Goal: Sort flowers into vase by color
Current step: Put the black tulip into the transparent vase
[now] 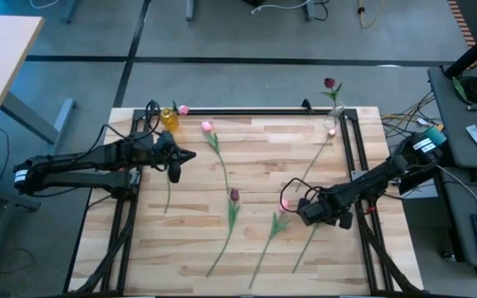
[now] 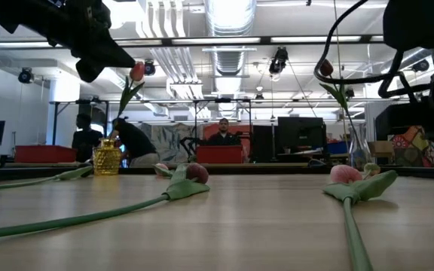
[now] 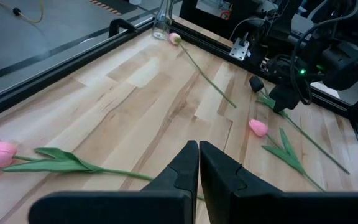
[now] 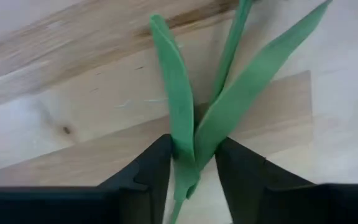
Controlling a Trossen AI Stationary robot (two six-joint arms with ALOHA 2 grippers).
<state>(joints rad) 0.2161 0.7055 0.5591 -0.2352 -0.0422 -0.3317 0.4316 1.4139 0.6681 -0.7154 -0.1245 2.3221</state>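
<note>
My right claw (image 4: 192, 163) closing around a flat-lying tulip's stem and leaves (image 4: 225, 118), long axis diagonal across the worktop (image 1: 189, 215), this visible only from the wrist, my left claw (image 3: 198, 163) hovering shut, empty.

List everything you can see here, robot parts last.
table: one, light wood, dark rails at its edges.
yellow vase: one, far left corner; holds one pink tulip.
clear vase: one, far right corner; holds one maroon tulip.
loose pink tulips: three heads seen, lying on the table, far left-centre, far right, and beside the right gripper.
loose maroon tulip: one, table middle.
people: about three, in the room behind.
left gripper: one, dark, shut, above the table's left side.
right gripper: one, dark, low at a green stem and leaves, right side.
</note>
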